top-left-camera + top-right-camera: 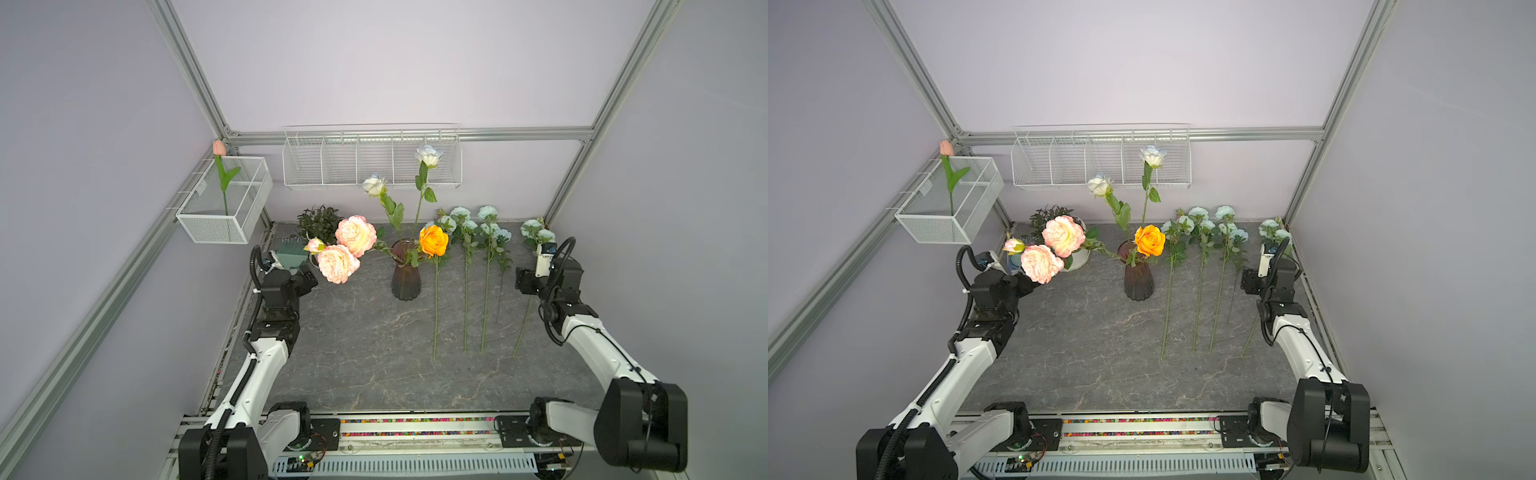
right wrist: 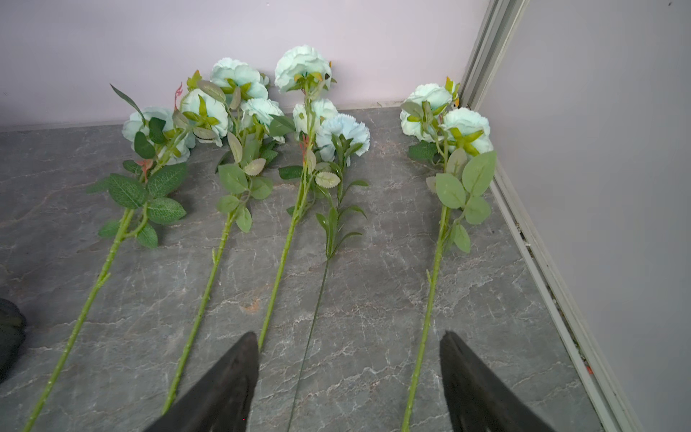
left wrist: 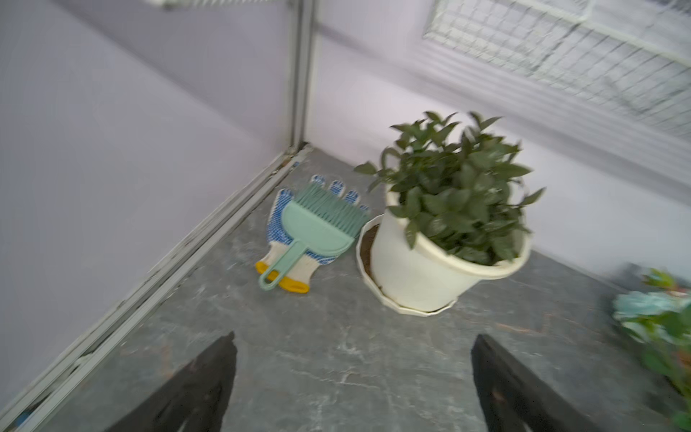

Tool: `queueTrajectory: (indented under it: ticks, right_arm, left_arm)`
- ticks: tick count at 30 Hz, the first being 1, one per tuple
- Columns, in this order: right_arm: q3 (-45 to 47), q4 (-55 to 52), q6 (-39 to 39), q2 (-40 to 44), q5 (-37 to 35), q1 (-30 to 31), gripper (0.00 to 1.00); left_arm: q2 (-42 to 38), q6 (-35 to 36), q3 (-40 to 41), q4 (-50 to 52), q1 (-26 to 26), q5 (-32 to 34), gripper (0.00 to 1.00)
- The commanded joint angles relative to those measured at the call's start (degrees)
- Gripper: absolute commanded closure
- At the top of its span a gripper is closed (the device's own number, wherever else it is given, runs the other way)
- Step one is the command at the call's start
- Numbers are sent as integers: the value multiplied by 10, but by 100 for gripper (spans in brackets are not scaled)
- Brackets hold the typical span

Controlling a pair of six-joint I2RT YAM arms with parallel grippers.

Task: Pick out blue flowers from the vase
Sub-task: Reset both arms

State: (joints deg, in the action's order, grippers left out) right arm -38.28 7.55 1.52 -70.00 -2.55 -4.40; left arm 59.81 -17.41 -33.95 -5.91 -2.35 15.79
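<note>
The right gripper (image 2: 349,336) is wide apart and holds nothing. The blue flowers (image 2: 303,69) lie in a row on the table (image 2: 374,299), right under it and ahead of it. One green stem and one thin dark stem lie below the gap between its jaws. The left gripper (image 3: 353,336) is wide apart too, and empty, with the pot (image 3: 422,269) just ahead. The vase (image 1: 406,274) stands between the two grippers, apart from both. I think the job now is to lift the right gripper straight up, so it does not drag a stem. Two pale roses (image 1: 429,156) with a bit of blue stand in the vase; if they count, hold low and pull slowly.
</note>
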Motion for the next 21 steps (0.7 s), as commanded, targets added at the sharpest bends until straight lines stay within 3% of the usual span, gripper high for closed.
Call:
queueTrajectory:
  ticks: [1,7,10,11,18,21]
  right_arm:
    - [57,112,14,3,-11,1,21]
    - [116,260,16,-62,-26,2,17]
    - [123,299,11,-105,-14,3,1]
    - [134,331,9,-119,-12,5,12]
    - [175,467,-27,-191,21,26,11]
    - [182,465,-35,-181,22,30,12]
  left_arm:
    - [6,15,34,-59,0,50,1]
    - [76,62,93,-154,0,-1,0]
    - [121,80,113,-236,0,-19,0]
    - [124,92,105,-231,0,-34,0]
    - [184,152,74,-268,-2,-50,3]
    - [224,150,108,-374,-2,-26,3]
